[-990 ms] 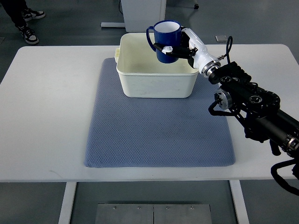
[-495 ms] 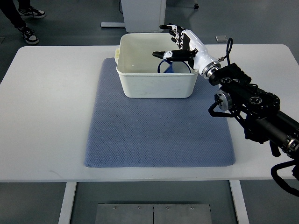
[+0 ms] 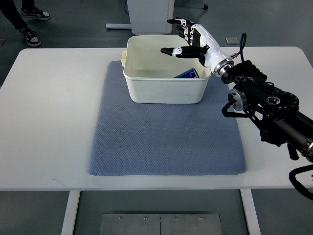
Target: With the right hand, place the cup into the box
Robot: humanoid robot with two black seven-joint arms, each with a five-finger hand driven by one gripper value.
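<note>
The blue cup (image 3: 189, 74) lies inside the cream plastic box (image 3: 164, 90), at its right side; only its upper part shows over the front wall. My right hand (image 3: 183, 38) hovers above the box's right rear corner with its fingers spread and empty, clear of the cup. Its black arm (image 3: 266, 105) comes in from the right edge. The left arm is out of view.
The box stands at the far end of a blue-grey mat (image 3: 166, 132) on the white table (image 3: 49, 112). A person's shoes (image 3: 27, 32) show on the floor at the top left. A white cabinet base (image 3: 149, 14) stands behind the table.
The right hand held the cup above the box, then let it go and opened. The cup dropped into the box and settled at its right side. The hand lifted slightly.
</note>
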